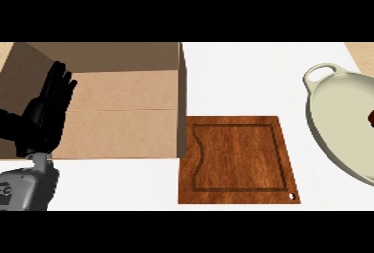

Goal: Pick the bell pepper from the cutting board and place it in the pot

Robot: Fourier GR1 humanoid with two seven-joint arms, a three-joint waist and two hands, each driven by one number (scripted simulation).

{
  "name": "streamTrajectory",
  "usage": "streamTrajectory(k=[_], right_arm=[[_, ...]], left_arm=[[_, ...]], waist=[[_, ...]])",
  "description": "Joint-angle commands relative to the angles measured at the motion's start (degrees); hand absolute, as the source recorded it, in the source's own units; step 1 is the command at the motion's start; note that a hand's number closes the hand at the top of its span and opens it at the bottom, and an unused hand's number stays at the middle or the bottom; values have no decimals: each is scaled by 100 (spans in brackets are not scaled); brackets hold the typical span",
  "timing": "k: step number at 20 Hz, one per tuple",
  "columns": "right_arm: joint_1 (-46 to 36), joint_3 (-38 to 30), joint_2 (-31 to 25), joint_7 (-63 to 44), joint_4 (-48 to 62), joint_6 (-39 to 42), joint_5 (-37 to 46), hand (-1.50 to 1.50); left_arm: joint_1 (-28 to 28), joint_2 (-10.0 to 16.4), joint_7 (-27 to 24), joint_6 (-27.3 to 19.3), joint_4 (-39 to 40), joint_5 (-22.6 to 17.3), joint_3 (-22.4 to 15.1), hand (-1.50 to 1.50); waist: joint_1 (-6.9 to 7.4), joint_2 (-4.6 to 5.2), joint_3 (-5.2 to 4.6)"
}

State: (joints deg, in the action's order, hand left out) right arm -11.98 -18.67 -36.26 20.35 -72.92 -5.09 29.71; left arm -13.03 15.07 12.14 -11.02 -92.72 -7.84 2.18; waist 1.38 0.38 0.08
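At far left, left hand (40, 121), fingers (58, 84) straight and wide, grooved wooden cutting board (237, 158), cream pot (336, 113).

The left hand (47, 113) looks like smooth black plastic with a weak shine, and its forearm (29, 188) is grey and matt. Just beside the hand, the box (124, 113) is brown cardboard, matt and plain. Right of the hand, the cutting board (237, 158) is dark wood with visible grain. Further right, the pot (340, 113) is cream, smooth and slightly glossy.
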Motion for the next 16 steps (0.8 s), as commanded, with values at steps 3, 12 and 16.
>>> streamTrajectory(k=[3,12,16], right_arm=[[-1094,163,-15,131,1997,341,77,-150],[-1415,-181,170,1480,3230,1814,-982,-150],[-2028,-852,31,1441,3794,2356,-1739,-150]], left_arm=[[178,-63,-260,81,189,63,43,0],[9,-53,184,-66,-127,93,88,0],[213,51,40,202,-163,-125,233,0]], waist=[[21,4,-2],[-72,-25,3],[-3,-11,5]])
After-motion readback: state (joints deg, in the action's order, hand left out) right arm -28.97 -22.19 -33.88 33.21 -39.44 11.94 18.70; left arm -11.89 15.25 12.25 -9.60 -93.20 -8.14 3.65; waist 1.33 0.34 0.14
